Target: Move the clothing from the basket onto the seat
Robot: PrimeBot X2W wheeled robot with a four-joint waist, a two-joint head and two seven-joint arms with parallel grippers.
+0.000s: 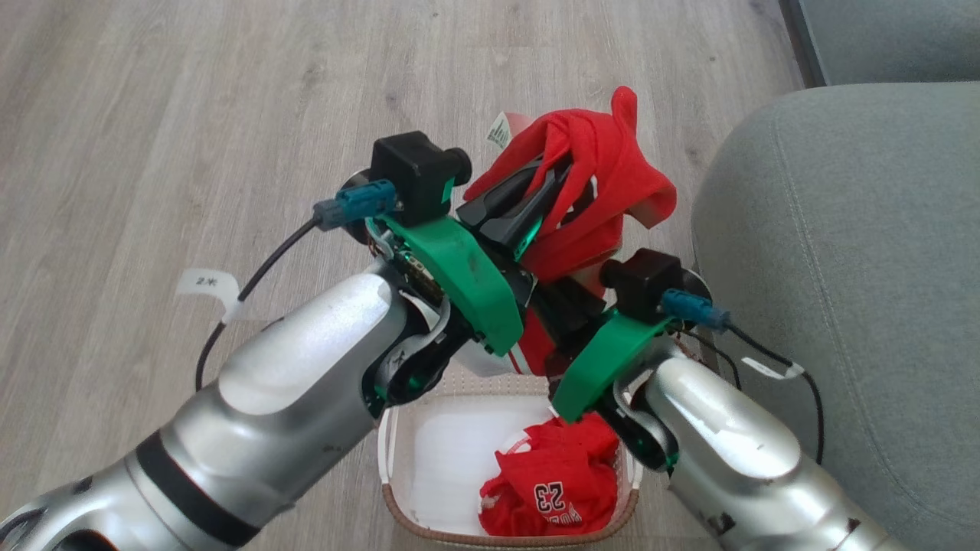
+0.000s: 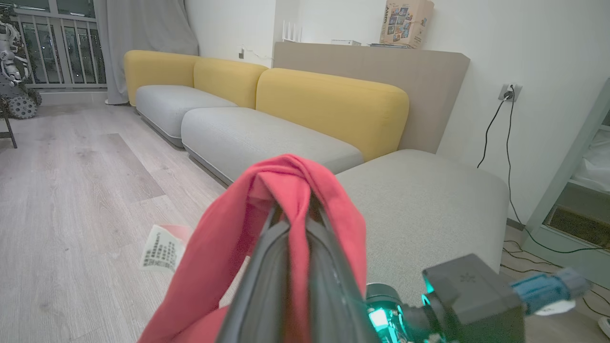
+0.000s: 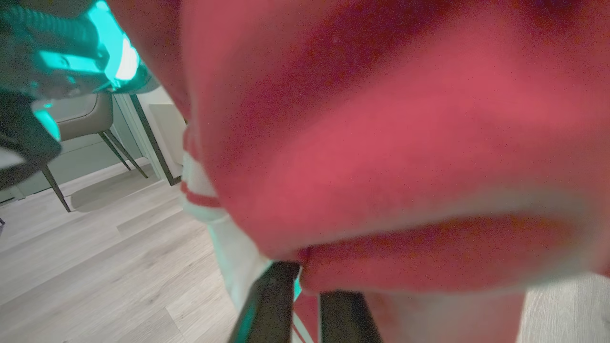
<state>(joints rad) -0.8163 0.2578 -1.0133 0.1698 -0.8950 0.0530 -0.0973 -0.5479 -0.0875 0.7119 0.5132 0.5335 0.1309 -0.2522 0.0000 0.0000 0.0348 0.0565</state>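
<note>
Nearly closed, left fingers (image 2: pixel 262 276) pinch the clothing (image 2: pixel 214 257) draped over them; right fingers (image 3: pixel 269 300) pinch it too.

The basket (image 1: pixel 398 511) stands on the floor (image 1: pixel 191 115), with the seat (image 1: pixel 842 268) just right of it. One garment (image 1: pixel 555 490) lies in its right half. A second garment (image 1: pixel 612 176) hangs above, draped over the left hand (image 1: pixel 536 187). The right hand (image 3: pixel 305 286), beneath, seems to pinch its lower part.

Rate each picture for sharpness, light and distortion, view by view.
Head view: even daylight, crisp; red garment and basket both sharp. Left wrist view: wide-angle stretch at the edges, the garment near the lens soft. Right wrist view: dim and grainy, the garment against the lens blurred, teal glow at upper left.
</note>
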